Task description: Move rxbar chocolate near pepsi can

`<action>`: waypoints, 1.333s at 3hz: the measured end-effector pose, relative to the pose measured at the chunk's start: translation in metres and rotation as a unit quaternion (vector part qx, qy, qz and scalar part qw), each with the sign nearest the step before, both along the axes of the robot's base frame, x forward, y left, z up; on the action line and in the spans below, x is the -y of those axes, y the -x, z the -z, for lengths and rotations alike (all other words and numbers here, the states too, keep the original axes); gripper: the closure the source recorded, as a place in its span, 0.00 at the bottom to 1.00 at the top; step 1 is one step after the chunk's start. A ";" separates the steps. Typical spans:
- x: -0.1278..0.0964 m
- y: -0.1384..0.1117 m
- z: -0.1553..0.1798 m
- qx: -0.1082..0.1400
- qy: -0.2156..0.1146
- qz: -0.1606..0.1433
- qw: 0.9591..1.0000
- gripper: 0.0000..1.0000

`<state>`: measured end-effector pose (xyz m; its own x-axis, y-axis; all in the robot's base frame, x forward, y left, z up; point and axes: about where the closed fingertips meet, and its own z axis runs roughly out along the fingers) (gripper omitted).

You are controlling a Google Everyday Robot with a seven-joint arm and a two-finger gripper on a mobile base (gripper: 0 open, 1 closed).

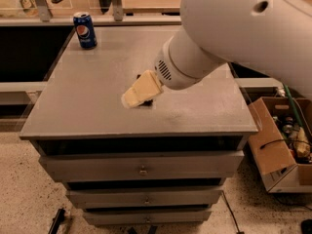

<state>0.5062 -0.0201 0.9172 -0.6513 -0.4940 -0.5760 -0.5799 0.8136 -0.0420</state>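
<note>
The pepsi can (85,30), blue with a round red, white and blue logo, stands upright at the far left corner of the grey cabinet top (87,96). The rxbar chocolate (147,103) is almost wholly hidden under my gripper; only dark slivers show at the gripper's edges near the middle of the top. My gripper (138,92), cream-coloured at the end of the big white arm (234,33), sits directly over the bar, above the surface. Whether it touches the bar cannot be told.
The cabinet has several drawers (141,167) below its front edge. An open cardboard box (273,150) with clutter stands on the floor to the right. A rail and shelf run behind the cabinet. The white arm hides the far right part of the top.
</note>
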 end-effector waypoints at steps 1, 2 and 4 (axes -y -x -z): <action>-0.023 -0.008 0.011 -0.027 -0.042 0.047 0.998 0.00; -0.044 -0.015 0.021 -0.050 -0.060 0.090 0.993 0.00; -0.061 -0.030 0.034 -0.060 -0.037 0.156 0.985 0.00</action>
<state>0.5365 0.0406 0.8830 -0.8308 -0.2183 -0.5120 -0.2975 0.9516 0.0770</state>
